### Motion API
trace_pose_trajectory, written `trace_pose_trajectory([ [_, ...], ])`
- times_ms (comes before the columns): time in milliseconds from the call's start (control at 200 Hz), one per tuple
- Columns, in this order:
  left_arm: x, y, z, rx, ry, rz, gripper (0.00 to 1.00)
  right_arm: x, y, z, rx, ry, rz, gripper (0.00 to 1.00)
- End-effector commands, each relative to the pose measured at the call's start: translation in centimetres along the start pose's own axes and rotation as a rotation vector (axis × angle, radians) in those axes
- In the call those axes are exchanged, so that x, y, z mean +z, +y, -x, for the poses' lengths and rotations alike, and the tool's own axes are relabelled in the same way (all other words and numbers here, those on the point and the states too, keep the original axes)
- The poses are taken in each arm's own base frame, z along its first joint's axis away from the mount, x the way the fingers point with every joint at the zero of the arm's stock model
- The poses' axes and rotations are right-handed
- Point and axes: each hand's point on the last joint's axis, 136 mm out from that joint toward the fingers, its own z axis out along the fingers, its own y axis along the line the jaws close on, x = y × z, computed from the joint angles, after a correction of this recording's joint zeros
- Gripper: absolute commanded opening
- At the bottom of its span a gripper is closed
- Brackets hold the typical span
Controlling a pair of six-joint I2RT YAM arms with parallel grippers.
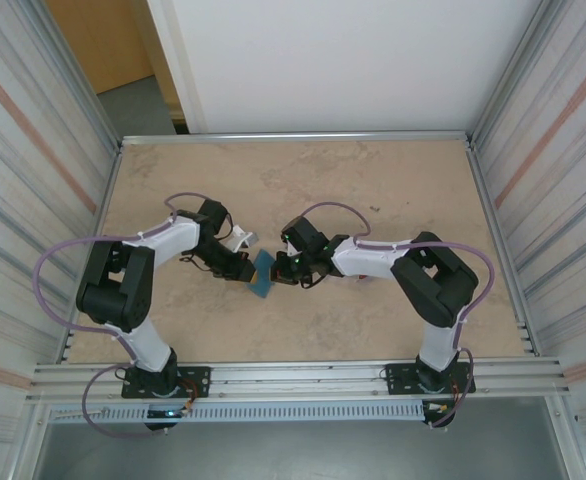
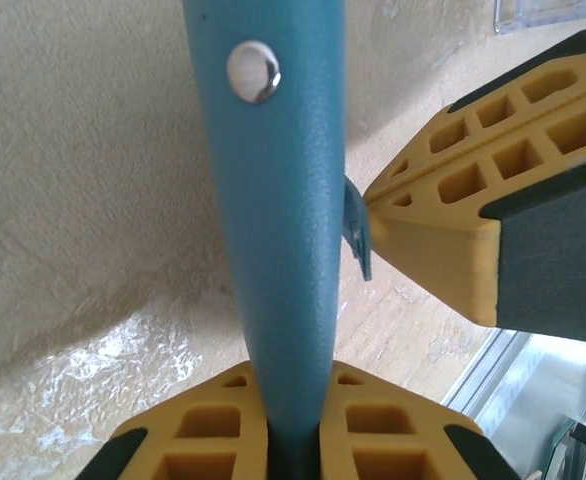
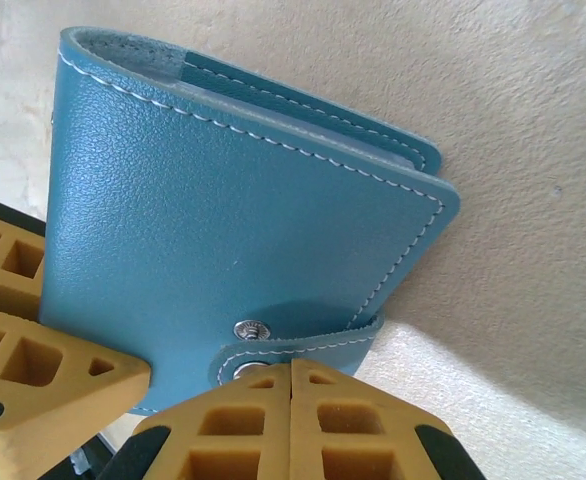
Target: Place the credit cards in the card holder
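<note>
A pale, mottled bench (image 1: 393, 200) is seen, fenced on two sides by ribbed panels, and near its middle, a little toward the near edge, the two arms are brought nose to nose. The blue wallet (image 3: 233, 200) is held there on edge and folded shut, clamped across its thickness by the pads of the left claw (image 2: 291, 382). Whether its lower edge rests on the bench cannot be told. The right claw (image 3: 291, 372) is pressed together right at the closing tab (image 3: 303, 348), which is wrapped round the open edge. It cannot be made out whether any leather is actually caught between the tips, or whether the snap is fastened. A clear plastic case (image 1: 241, 240) lies off to the right, under the right arm. The wallet is judged to need opening before the cards can go in, and several things could go wrong. The thin tab could slip from the tips when pulled. A hard tug could twist the wallet out of the left claw's narrow hold, or drag it along whole instead of opening it. With the claws so close together, a sideways move could knock one against the other.
</note>
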Motion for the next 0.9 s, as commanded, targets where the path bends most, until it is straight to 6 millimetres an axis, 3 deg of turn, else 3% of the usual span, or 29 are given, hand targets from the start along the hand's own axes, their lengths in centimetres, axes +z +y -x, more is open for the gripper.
trace_pose_trajectory([
  [0, 0.3, -0.1, -0.4, 0.001, 0.015, -0.024, 0.00, 0.4, 1.2, 0.3, -0.038, 0.004, 0.029, 0.03],
  [446, 0.6, -0.2, -0.6, -0.007, 0.027, -0.033, 0.00, 1.0, 1.4, 0.5, -0.038, 0.009, 0.046, 0.03],
  [897, 0.6, -0.1, -0.6, -0.002, 0.028, -0.028, 0.00, -0.9, 2.8, 1.1, -0.063, -0.020, 0.052, 0.03],
])
